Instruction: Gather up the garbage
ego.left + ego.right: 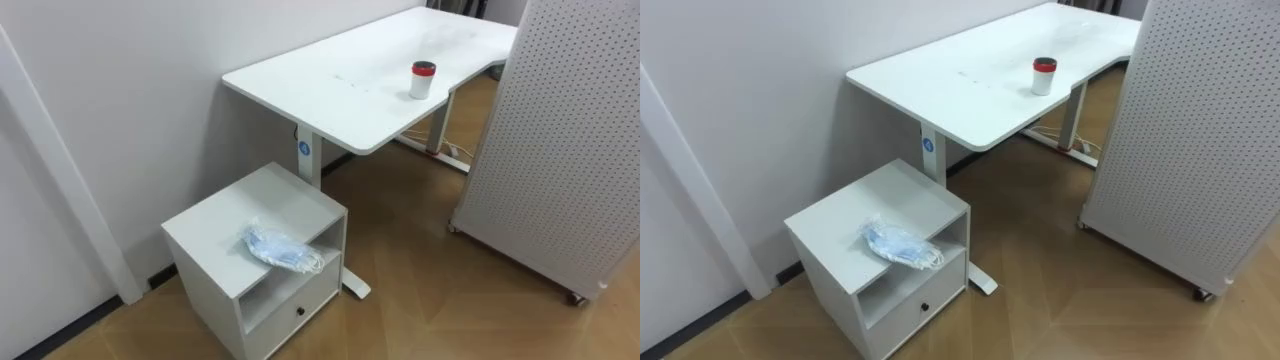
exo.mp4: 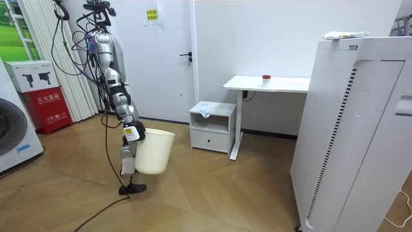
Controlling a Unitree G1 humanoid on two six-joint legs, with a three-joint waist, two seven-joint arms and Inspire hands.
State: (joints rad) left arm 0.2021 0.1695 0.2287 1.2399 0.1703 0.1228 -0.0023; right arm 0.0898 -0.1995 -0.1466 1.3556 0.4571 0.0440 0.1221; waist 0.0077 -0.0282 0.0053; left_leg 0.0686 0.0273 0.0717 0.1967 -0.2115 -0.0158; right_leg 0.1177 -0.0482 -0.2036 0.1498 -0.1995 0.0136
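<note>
A tall white perforated panel on castors stands at the right of the eye views, close against the far end of a long white tabletop set along the wall. The near corner of the tabletop juts over a low white bedside cabinet with an open shelf and one drawer, and the desk's white leg stands just beside that cabinet.

In the room view the robot stands on the wooden floor well apart from the cabinet, on the room view's left. Its right hand is at the rim of a cream plastic waste bin hanging by its legs. I cannot tell how the fingers sit.

The garbage, a crumpled blue-and-clear plastic wrapper, lies on the cabinet's top at its front edge, partly overhanging the shelf. A small white cup with a red lid stands upright on the tabletop, near the panel.
</note>
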